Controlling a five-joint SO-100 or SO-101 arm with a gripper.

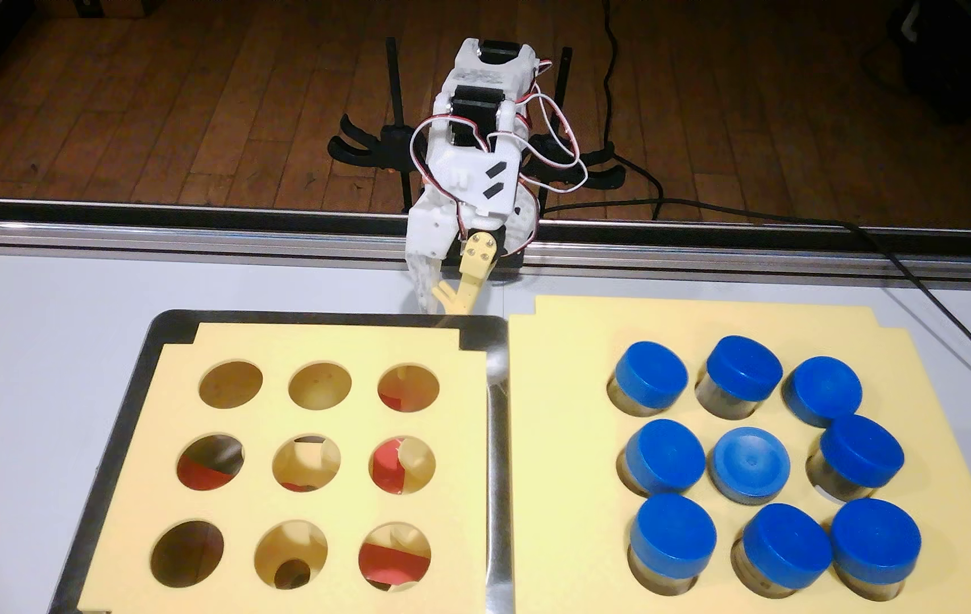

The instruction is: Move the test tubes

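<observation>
9 test tubes (749, 466), jaws shut, empty

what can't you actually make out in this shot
- Fixed view: the lower parts of the vials sit in the right foam board, so their contents are hidden.
- The red and cream shapes under the left foam board show only through its holes; unidentifiable.
- The bottom edge cuts off the tray and both boards.
- The pincer tips overlap; whether they are open or shut is unclear.

Dark wooden plank floor (176, 106) behind pale grey table (28, 354).
</observation>
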